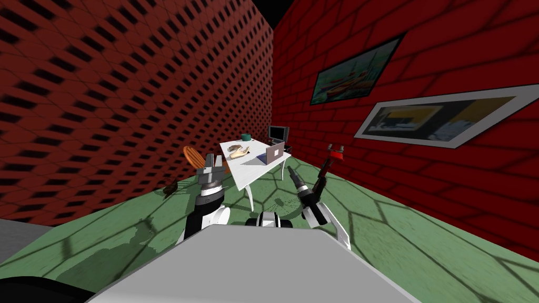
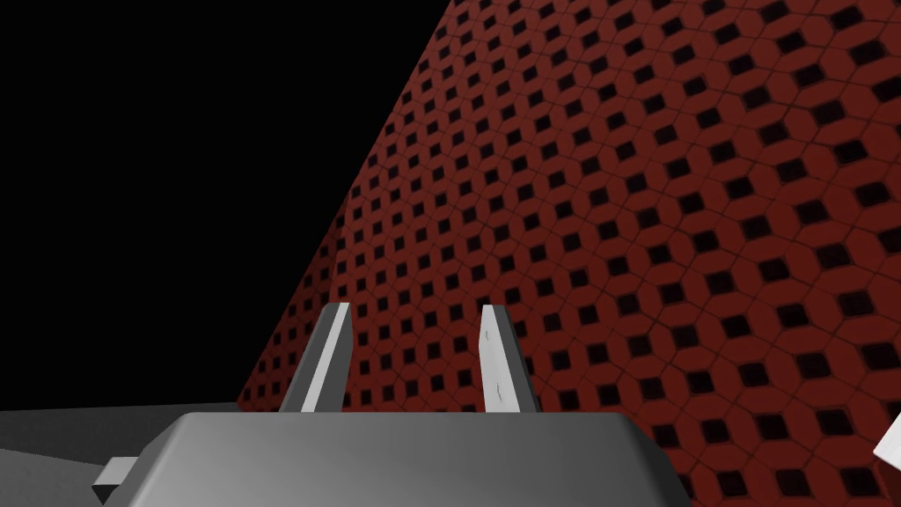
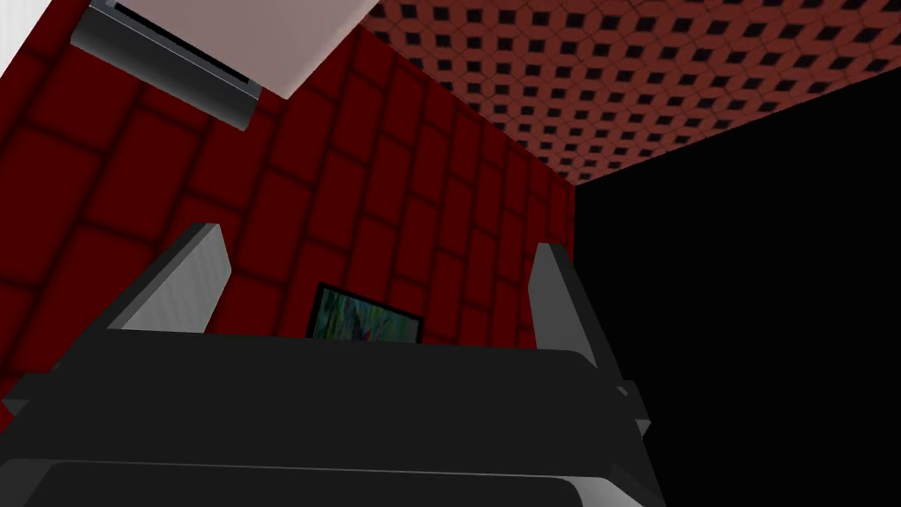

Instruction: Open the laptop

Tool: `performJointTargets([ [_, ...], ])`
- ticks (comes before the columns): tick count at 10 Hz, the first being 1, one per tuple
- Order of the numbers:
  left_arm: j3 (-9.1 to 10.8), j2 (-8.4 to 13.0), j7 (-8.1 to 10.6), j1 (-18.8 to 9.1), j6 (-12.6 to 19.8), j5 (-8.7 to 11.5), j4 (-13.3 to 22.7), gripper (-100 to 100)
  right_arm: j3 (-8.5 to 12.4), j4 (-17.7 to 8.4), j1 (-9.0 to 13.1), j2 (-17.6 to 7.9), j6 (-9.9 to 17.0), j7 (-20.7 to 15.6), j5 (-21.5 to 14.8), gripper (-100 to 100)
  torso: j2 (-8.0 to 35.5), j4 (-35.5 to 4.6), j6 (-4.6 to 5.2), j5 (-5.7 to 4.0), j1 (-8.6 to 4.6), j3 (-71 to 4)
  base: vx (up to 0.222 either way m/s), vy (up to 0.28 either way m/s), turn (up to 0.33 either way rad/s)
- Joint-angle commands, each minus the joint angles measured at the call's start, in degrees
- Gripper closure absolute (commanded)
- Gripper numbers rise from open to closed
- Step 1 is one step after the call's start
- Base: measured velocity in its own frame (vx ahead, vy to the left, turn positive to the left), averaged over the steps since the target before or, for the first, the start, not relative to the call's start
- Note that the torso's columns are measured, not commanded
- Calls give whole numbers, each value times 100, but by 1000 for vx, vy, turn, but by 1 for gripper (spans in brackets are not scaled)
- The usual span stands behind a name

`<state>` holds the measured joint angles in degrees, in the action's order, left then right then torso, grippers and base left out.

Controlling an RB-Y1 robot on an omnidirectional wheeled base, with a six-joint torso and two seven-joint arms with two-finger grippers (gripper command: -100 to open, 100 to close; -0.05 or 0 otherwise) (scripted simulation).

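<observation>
1. Room: two red walls meet at a far corner above a green floor point(image 1: 368, 226). A white surface point(image 1: 245, 173) stands near that corner, its long axis running away from the robot.
2. Task's thing: the laptop point(image 1: 275, 152) sits on the surface by its right-hand long edge, close to the near end. Its pinkish-grey lid appears to stand raised already, with its back towards the robot. How far it is raised is too small to tell.
3. Other items on the surface: a green cup point(image 1: 245, 136) stands at the far end, its contents not discernible. Tan items point(image 1: 238, 152) lie towards the left edge, and no container can be made out under them. A dark monitor point(image 1: 278, 132) stands just beyond the surface's right-hand long edge.
4. Left tool point(image 1: 213, 158): raised short of the surface's near left corner. Its fingers point(image 2: 327, 361) are parted and nothing lies between them.
5. Right tool point(image 1: 289, 169): raised short of the surface's near end, off its right side. Its fingers point(image 3: 180, 286) are spread wide and it is empty.
6. Governing relation: the laptop lies ahead of both tools and well apart from them, past the surface's near end. The right tool is on the laptop's side of the surface, so the right arm is judged the nearer. A closer approach along that right-hand edge is judged necessary before any contact with the lid.
</observation>
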<state>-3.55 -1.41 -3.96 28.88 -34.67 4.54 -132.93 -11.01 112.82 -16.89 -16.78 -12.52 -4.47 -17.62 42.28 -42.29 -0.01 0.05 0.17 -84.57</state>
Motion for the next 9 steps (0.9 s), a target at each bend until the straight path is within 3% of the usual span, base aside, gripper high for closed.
performJointTargets([
  [1,0,0,0,0,0,0,0,0,-332,-533,467,-400,321,-186,-421,-100,-6,2,0,-1,-7,-3,6,141,-21],
  [2,0,0,0,0,0,0,0,0,-332,-570,488,-400,321,-186,-421,-100,-5,2,1,-5,-17,-3,-5,102,-6],
  [4,1,1,0,0,0,0,0,0,-565,-944,851,-702,551,-326,-764,-100,4,-1,1,-9,-29,2,-6,111,-13],
  [5,0,0,0,0,0,0,0,0,-565,-1005,878,-702,551,-326,-764,-100,2,0,0,-5,-14,1,-7,83,-7],
  [9,0,0,0,0,0,0,0,0,-942,-1829,1671,-1295,993,-614,-1472,-100,0,0,0,1,3,0,-8,133,8],
])
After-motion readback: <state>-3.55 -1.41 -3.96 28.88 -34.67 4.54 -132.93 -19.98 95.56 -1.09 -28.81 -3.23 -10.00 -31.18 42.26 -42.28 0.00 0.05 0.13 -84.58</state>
